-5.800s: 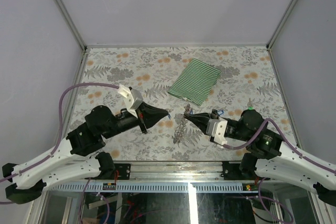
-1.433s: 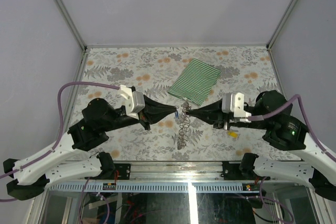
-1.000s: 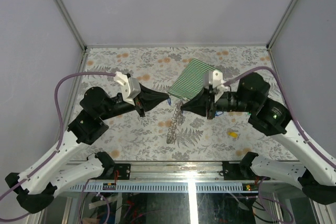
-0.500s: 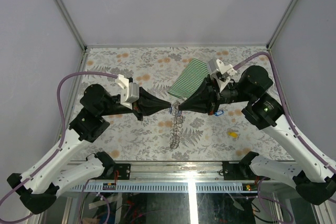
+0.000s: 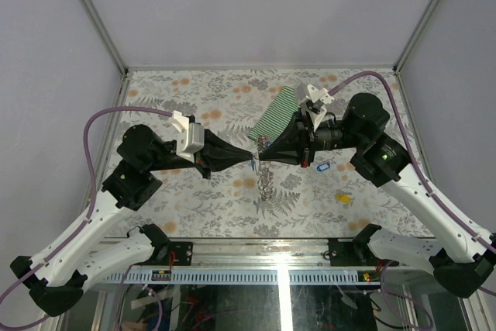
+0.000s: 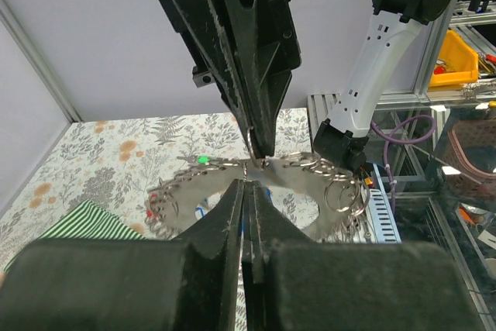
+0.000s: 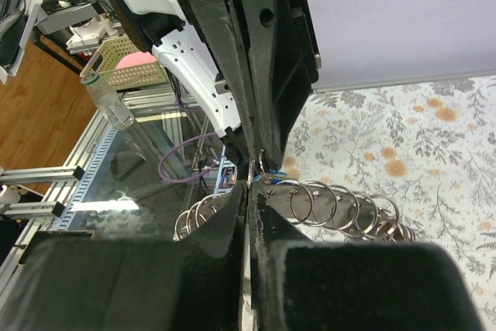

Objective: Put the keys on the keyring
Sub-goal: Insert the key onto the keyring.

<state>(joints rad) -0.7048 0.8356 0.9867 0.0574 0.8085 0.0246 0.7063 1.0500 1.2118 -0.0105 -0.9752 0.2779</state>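
The keyring (image 5: pixel 266 177), a chain of silvery rings, hangs from my right gripper (image 5: pixel 260 156), which is shut on it between its ends. In the right wrist view the rings (image 7: pixel 333 204) fan out on both sides of the gripper (image 7: pixel 249 187). My left gripper (image 5: pixel 253 161) is shut on a thin blue key (image 6: pixel 246 215), tip to tip with the right one. In the left wrist view the left gripper (image 6: pixel 246 184) touches the keyring (image 6: pixel 310 172). A second blue key (image 5: pixel 323 166) and a yellow key (image 5: pixel 342 198) lie on the table at right.
A green-and-white striped cloth (image 5: pixel 280 107) lies at the back of the floral table (image 5: pixel 178 98), partly hidden by the right arm. Grey walls close in the back and both sides. The table's metal front edge (image 5: pixel 256 243) runs by the arm bases.
Both grippers have risen and met tip to tip over the table's middle. The right arm swung up and back, lifting the keyring so it hangs. The blue and yellow keys stayed put.
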